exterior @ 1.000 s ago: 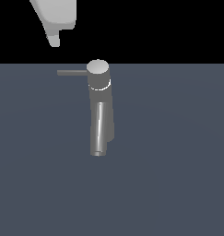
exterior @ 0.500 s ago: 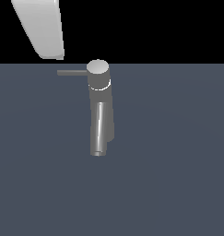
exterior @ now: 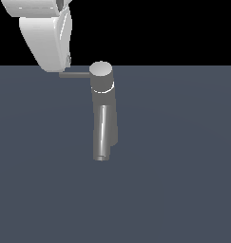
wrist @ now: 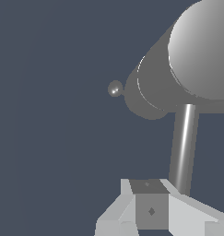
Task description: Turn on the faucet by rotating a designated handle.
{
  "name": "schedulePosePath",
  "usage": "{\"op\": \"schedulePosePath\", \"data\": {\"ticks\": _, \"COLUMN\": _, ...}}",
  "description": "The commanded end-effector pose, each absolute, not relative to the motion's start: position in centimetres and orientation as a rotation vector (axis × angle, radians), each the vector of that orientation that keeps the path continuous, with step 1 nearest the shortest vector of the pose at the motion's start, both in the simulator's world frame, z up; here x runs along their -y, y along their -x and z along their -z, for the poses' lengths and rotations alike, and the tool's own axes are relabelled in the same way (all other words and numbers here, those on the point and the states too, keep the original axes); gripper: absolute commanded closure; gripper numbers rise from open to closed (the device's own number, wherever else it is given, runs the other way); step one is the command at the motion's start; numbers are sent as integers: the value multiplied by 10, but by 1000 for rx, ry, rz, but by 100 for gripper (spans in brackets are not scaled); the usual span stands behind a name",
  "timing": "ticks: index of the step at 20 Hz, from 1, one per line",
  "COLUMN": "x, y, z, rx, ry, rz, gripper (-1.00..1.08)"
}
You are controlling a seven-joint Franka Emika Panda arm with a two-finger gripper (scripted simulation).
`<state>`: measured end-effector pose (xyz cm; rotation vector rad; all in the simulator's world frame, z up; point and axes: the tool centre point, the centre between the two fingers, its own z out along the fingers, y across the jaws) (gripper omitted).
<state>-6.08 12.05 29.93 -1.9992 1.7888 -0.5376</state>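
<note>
One arm: a white gripper (exterior: pixel 63 66) hangs at the upper part of the exterior view's left, its lower end right at the outer tip of the handle (exterior: pixel 75 74).
Handle: a thin dark-grey rod sticking sideways from the faucet's top section toward the exterior view's left; in the wrist view the handle (wrist: pixel 183 145) runs from the faucet head down to the gripper (wrist: pixel 151 209).
Faucet: the grey column of the faucet (exterior: pixel 103 99) stands on the flat slate floor (exterior: pixel 183 166), with a round lighter top, a thin pale ring and a thick tube spout (exterior: pixel 102 135) pointing toward the viewer.
Grip state: I cannot tell whether the fingers are spread or pressed together; whether they touch the rod is also unclear.
Open room: bare floor lies on all sides of the faucet, widest toward the exterior view's right and in front of the spout.
</note>
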Motion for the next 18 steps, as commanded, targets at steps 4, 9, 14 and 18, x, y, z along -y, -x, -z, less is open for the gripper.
{"op": "schedulePosePath", "data": {"ticks": 4, "x": -120, "y": 48, "z": -296, "rx": -1837, "ry": 1935, "rz": 554, "gripper": 108}}
{"op": "schedulePosePath", "data": {"ticks": 9, "x": -118, "y": 42, "z": -294, "rx": -1862, "ry": 1904, "rz": 564, "gripper": 108}}
{"op": "schedulePosePath", "data": {"ticks": 14, "x": -118, "y": 39, "z": -293, "rx": -1874, "ry": 1889, "rz": 570, "gripper": 108}}
{"op": "schedulePosePath", "data": {"ticks": 18, "x": -118, "y": 39, "z": -292, "rx": -1876, "ry": 1887, "rz": 570, "gripper": 108}}
